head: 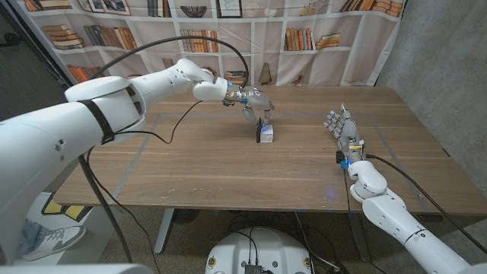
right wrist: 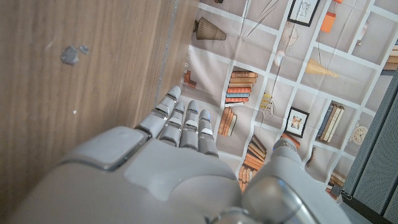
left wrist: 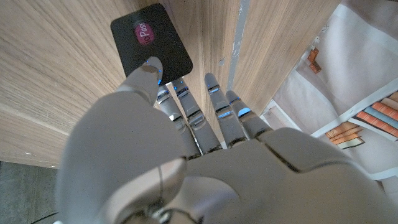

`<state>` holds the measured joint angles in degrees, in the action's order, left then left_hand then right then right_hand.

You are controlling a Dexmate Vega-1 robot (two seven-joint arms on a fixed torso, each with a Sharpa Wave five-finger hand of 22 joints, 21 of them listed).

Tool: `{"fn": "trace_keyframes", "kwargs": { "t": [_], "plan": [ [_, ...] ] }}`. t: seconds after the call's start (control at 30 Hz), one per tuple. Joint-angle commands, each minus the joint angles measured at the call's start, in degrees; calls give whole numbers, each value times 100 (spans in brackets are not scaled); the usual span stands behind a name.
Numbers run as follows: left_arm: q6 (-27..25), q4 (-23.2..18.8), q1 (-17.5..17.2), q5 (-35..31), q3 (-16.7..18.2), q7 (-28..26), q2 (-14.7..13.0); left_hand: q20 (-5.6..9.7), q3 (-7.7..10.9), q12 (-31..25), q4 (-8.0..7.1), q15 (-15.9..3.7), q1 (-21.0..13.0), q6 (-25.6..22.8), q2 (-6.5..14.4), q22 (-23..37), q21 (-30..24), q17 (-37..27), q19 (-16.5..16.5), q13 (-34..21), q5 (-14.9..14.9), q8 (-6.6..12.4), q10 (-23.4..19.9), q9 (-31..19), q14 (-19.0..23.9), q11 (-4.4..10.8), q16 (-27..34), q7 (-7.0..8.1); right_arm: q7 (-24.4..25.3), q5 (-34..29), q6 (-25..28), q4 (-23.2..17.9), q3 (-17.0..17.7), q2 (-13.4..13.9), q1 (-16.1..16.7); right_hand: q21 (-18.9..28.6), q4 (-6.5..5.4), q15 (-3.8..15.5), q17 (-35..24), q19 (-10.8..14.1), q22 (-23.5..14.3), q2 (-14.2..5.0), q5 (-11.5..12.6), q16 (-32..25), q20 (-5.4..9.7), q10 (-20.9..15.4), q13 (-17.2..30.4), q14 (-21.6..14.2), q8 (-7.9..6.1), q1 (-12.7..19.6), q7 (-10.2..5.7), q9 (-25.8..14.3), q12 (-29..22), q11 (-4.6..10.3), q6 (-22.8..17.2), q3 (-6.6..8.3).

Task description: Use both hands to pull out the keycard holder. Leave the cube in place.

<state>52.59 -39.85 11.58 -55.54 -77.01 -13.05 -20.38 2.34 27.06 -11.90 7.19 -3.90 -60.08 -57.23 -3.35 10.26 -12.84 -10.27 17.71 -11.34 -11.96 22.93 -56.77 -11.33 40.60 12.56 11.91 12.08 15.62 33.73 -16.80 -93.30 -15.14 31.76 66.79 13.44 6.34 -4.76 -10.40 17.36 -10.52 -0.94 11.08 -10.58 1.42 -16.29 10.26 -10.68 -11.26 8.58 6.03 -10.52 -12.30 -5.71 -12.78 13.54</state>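
Left robot hand (head: pixel 255 104) is down over the small cube (head: pixel 265 133) mid-counter (head: pixel 190 164), fingers extended, nothing held; its wrist view has the thumb tip on the black keycard holder (left wrist: pixel 151 38) standing upright. Thin, stiff, light and probably slick, so pinch an exposed edge and slide. Right robot hand (head: pixel 345 129) waits well apart, fingers straight, empty.
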Motion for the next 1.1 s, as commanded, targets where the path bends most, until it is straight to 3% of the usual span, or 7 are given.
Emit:
{"fn": "trace_keyframes", "kwargs": {
  "t": [0.03, 0.27, 0.47, 0.57, 0.93, 1.1],
  "plan": [
    [79, 184, 28, 120, -71, 10, 73, 159, 52, -44, -12, -761, -33, -143, 10, 23, 3, -26, 32, -11, 12, 75, -130, -21, 104, 10, 11, -7, -35, 17, 66, 8, -33, 16, -56, 5, 27, -3, -18, 52, -31, -34, -24, 8, 25, -63, 27, -55, 9, 55, 5, -19, 4, 8, -61, 13],
    [97, 141, 22, 173, -74, 21, 31, 163, 73, -47, -13, -769, -38, -255, 13, 23, 11, -23, 47, -15, 24, 103, -242, 13, 182, 9, -1, -24, -34, 9, 87, 14, -48, 20, -83, 3, 28, -5, -18, 53, -31, -37, -27, 10, 20, -62, 27, -51, 10, 59, 4, -19, 6, 9, -60, 12],
    [92, 87, -16, 281, -8, 121, -1, 258, 213, -201, 5, -783, -180, -1109, 177, 12, 23, -32, 188, -54, 98, 286, -1161, 113, 630, 21, 26, -195, -29, -2, 99, 14, -60, 20, -104, 1, 29, -5, -19, 52, -32, -38, -29, 10, 18, -64, 27, -50, 10, 61, 4, -19, 6, 8, -63, 12],
    [69, 17, -41, 315, 30, 196, -33, 290, 235, -266, 19, -803, -234, -1098, 219, 7, 28, -38, 215, -87, 115, 256, -1408, 105, 795, 10, 65, -329, -20, -16, 100, 10, -65, 22, -109, -1, 29, -3, -19, 51, -32, -38, -31, 10, 19, -66, 27, -49, 9, 61, 7, -19, 6, 4, -66, 10],
    [97, -207, -80, 609, 249, 826, -126, 349, 250, -401, 76, -884, -418, -1057, 321, -1, 83, -92, 154, -287, 136, 206, -1566, 74, 1377, -59, 223, -742, 11, -59, 90, -16, -79, 16, -109, -6, 28, -3, -21, 49, -32, -35, -35, 12, 14, -61, 28, -41, 12, 59, -2, -19, 10, 5, -59, 3],
    [43, -371, -125, 831, 452, 1185, -211, 418, 245, -445, 78, -871, -449, -1043, 340, -4, 150, -99, -7, -387, 139, 191, -1543, 63, 1445, -79, 216, -767, -4, -75, 69, -3, -97, 4, -126, -9, 26, -6, -22, 45, -32, -32, -37, 11, 11, -64, 28, -42, 14, 55, -2, -19, 10, 5, -56, -1]
  ]
}}
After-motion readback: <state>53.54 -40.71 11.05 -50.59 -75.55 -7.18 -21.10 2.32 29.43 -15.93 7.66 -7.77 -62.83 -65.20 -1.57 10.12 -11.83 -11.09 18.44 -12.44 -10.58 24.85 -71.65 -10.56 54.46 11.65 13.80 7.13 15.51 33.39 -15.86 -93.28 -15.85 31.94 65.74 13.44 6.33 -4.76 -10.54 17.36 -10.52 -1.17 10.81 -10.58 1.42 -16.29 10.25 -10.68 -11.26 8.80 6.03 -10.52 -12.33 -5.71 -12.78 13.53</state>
